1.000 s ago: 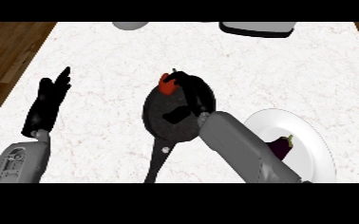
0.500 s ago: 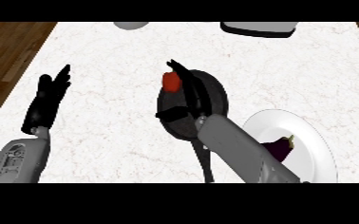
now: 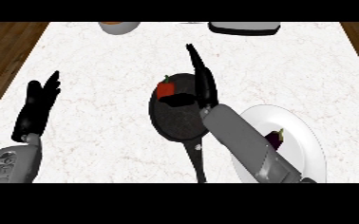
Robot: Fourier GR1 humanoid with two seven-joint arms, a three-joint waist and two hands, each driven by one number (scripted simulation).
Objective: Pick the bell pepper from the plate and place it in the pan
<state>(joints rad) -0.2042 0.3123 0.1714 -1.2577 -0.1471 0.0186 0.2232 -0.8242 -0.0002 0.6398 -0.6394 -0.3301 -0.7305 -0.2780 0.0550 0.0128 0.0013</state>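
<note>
The red bell pepper (image 3: 166,90) lies at the upper left rim of the black pan (image 3: 175,121), whose handle (image 3: 200,163) points toward the view's lower edge. My right hand (image 3: 202,83) is over the pan's right side. Its fingers are straight and point away from me, and its thumb (image 3: 179,99) reaches left just below the pepper; it holds nothing. The white plate (image 3: 303,137) sits to the right of the pan, partly behind my right forearm. At the far left my left hand (image 3: 36,108) rests open with its fingers up.
A dark purple eggplant (image 3: 275,140) lies on the plate. A bowl (image 3: 118,26) and a grey-white appliance (image 3: 244,27) stand at the counter's far edge. Wooden floor (image 3: 15,42) shows past the counter's left edge.
My right hand has uncurled from the pepper and its fingers now stretch straight. The pepper stays at the pan's rim. The pan's handle has swung from lower left to nearly straight down.
</note>
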